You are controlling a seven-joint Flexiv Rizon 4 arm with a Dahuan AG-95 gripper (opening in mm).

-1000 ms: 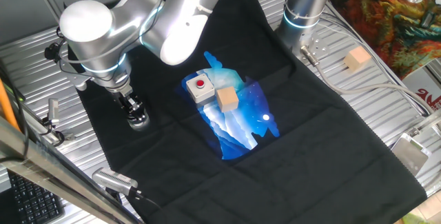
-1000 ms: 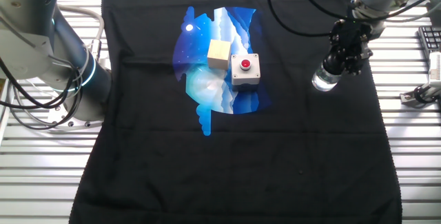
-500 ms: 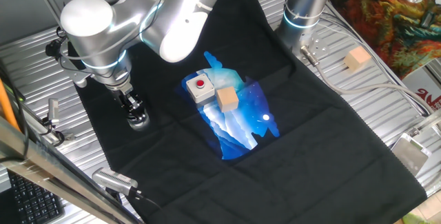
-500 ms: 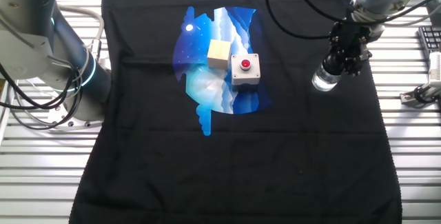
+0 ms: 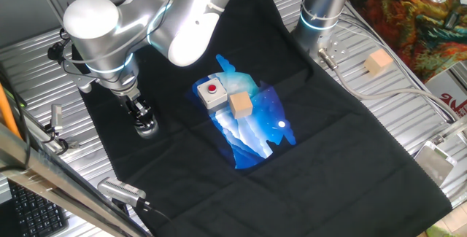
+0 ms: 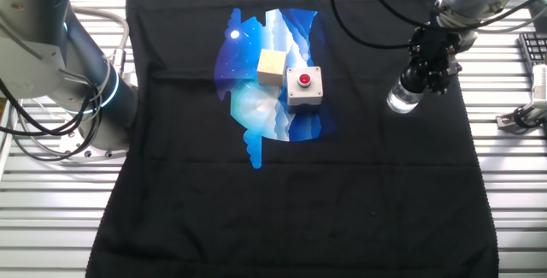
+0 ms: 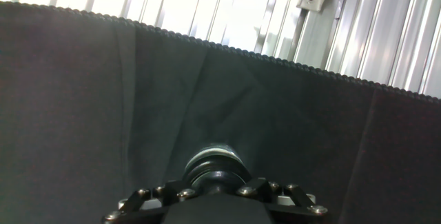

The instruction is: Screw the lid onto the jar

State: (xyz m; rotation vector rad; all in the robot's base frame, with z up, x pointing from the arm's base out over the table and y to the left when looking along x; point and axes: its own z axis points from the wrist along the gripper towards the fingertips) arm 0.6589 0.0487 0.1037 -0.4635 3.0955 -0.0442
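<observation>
Jar, small and of clear glass, standing on the black cloth near that cloth's edge, directly under the claw. Lid seated on top: dark, round, about as wide as the jar, seen in the hand view between the black fingers with a pale ring of glass showing around it. Claw pinching the lid from both sides, wrist coming down a little tilted from the silver arm. Thin white piece of the lid not visible from any view.

Judged to be in the screwing step: lid already on the mouth, grip in place, threads probably only partly engaged, though hard to tell how far. Next move likely calling for a steady turn of the wrist about the jar's axis with light downward pressure, jar kept from spinning along on the cloth.

Farther off, well apart toward the cloth's middle: grey box with red button touching a tan wooden cube on a blue printed patch. Beyond the cloth, ribbed metal worktop.
</observation>
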